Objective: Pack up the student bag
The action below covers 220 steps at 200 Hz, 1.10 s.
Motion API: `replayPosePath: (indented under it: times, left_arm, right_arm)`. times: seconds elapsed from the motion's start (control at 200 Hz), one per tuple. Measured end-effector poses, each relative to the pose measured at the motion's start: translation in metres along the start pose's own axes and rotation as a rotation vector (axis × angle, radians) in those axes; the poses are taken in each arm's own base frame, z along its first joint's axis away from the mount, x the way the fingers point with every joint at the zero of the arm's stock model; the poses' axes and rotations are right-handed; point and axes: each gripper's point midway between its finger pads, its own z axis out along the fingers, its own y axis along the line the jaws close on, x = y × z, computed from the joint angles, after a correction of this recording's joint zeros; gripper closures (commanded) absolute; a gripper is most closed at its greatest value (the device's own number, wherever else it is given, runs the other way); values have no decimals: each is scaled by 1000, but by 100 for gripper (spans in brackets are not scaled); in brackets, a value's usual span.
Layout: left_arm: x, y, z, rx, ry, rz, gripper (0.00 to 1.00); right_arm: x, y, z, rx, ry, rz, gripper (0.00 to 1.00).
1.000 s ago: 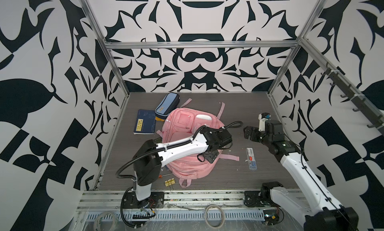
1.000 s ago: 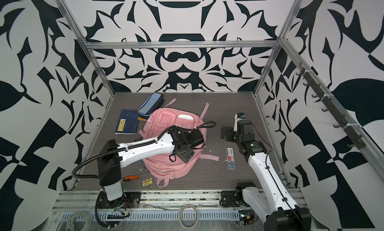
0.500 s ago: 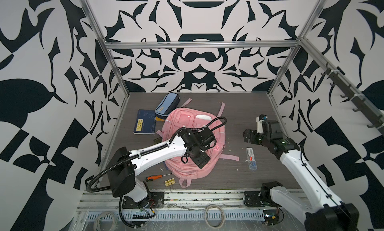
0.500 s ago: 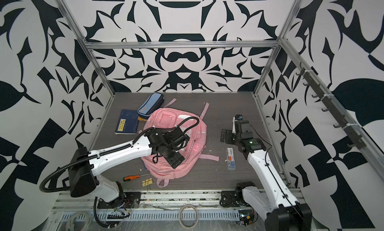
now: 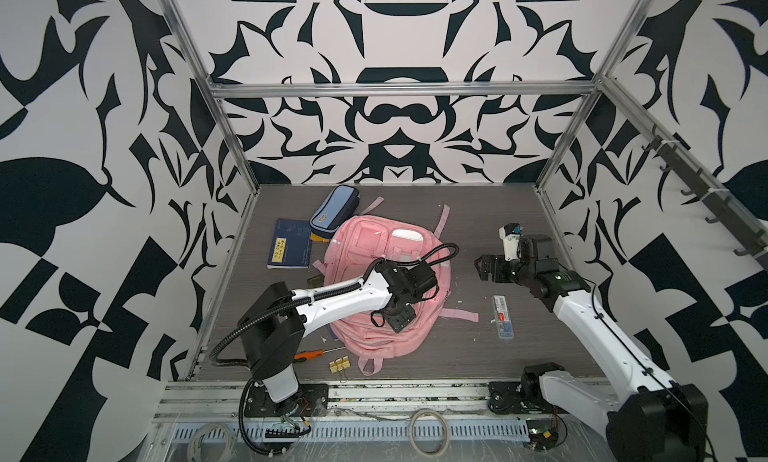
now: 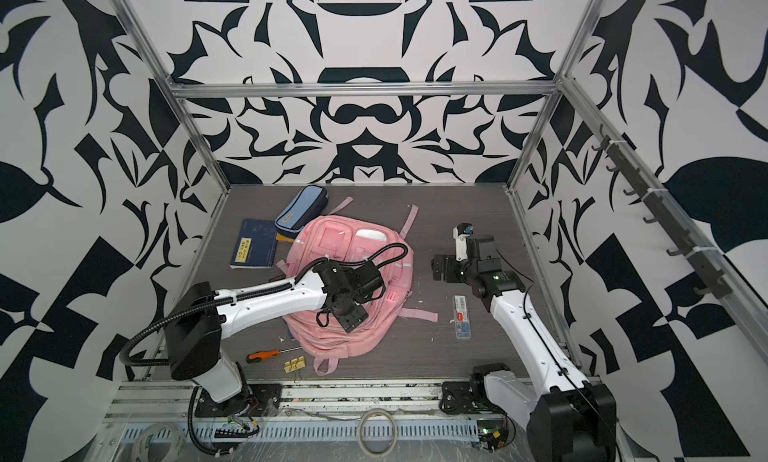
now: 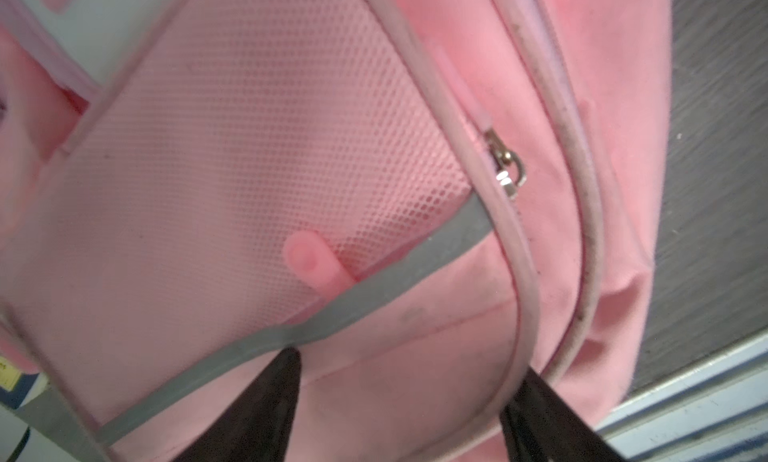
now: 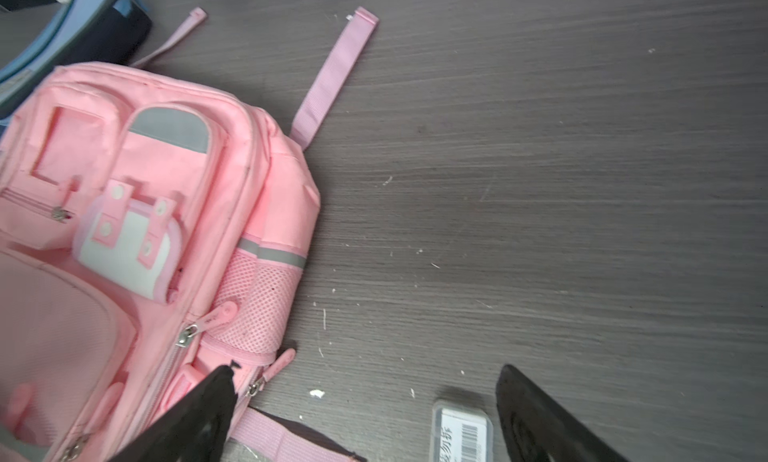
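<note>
A grey wood-grain table [image 5: 478, 214] is seen in both top views, and the student bag [image 5: 361, 252] is laid flat near its middle, front pockets upward, its pink straps spread on the table at 12, 4 and 6 o'clock of it. The left arm is stretched over the bag from 8 o'clock, and the left pincer [image 7: 409, 364] is held just above the bag's middle; in the left wrist view its black fingers [image 7: 274, 397] are parted, released, with pink fabric and a grey stripe before them, and whether the fabric is touched cannot be told. The right pincer [image 5: 484, 267] is poised at 3 o'clock of the bag, clear of it, its jaws spread wide with bare table, a pink strap and the end of a clear case between them in the right wrist view. A dark blue notebook [image 5: 289, 250] is lain at 10 o'clock of the bag, and a blue pencil case [image 5: 333, 210] at 11 o'clock, just beside the bag's edge. A clear case with a barcode label [image 5: 503, 316] is found at 4 o'clock, an orange-handled screwdriver [image 5: 309, 354] at 7 o'clock, and yellow binder clips [image 5: 340, 365] close by it. A metal zip pull [image 7: 507, 168] is seen on the bag's seam
</note>
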Motion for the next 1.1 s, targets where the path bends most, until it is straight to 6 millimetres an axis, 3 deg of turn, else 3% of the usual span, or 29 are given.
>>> replayPosePath:
  times: [0.235, 0.45, 0.505, 0.545, 0.575, 0.695, 0.765, 0.995, 1.1]
  left_arm:
    - [-18, -1, -5, -20, -67, 45, 28]
    - [-24, -4, 3, -47, -107, 124, 29]
    - [-24, -6, 7, -49, -115, 143, 36]
    - [-24, -7, 10, -46, -119, 160, 57]
    - [-24, -9, 12, -36, -122, 169, 66]
    - [-30, -18, 13, 0, -152, 201, 78]
    - [-35, -22, 12, 25, -174, 203, 100]
    - [-42, -26, 7, 77, -213, 210, 100]
    - [-45, -16, -10, 116, -255, 170, 100]
  right_arm:
    - [5, 5, 1, -33, 6, -4, 0]
    - [8, 5, 0, -36, 2, 0, 0]
    - [8, 5, 0, -37, 0, 0, 0]
    - [8, 5, 0, -37, -2, 0, 0]
    - [8, 5, -1, -37, -3, 0, 0]
    - [9, 5, -1, -37, -2, 1, 0]
    - [9, 5, -1, -37, -1, 1, 0]
    - [13, 4, -3, -35, 12, 0, 1]
    - [12, 9, -8, -58, 3, -16, 4]
